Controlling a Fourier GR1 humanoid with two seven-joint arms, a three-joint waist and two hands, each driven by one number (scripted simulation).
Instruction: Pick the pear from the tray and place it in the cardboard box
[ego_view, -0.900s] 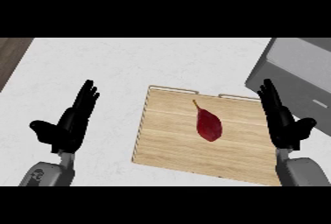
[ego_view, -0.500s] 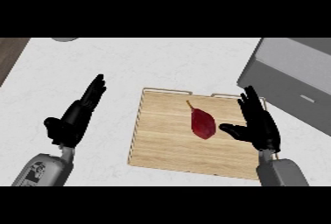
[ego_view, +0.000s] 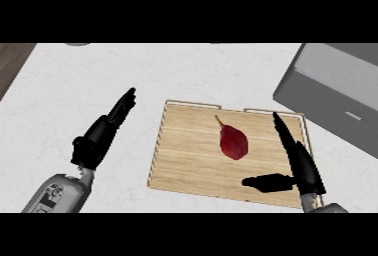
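Note:
A dark red pear (ego_view: 234, 142) with a thin stem lies in the middle of the wooden tray (ego_view: 184, 160). My right hand (ego_view: 298, 162) hovers over the tray's right side, just right of the pear, open with straight fingers pointing away and the thumb stretched left. It does not touch the pear. Left of the tray, my left hand (ego_view: 103, 132) rests open above the white counter, fingers up. At the right edge stands a grey box (ego_view: 336, 95), only partly in view.
The white counter (ego_view: 88, 75) runs around the tray. A strip of brown wood (ego_view: 11, 60) shows at the far left edge. A small grey object (ego_view: 76, 44) peeks in at the top.
My right hand has swung left from the tray's right rim to over the tray, close beside the pear, turning edge-on. The left hand shifted slightly. The pear has not moved.

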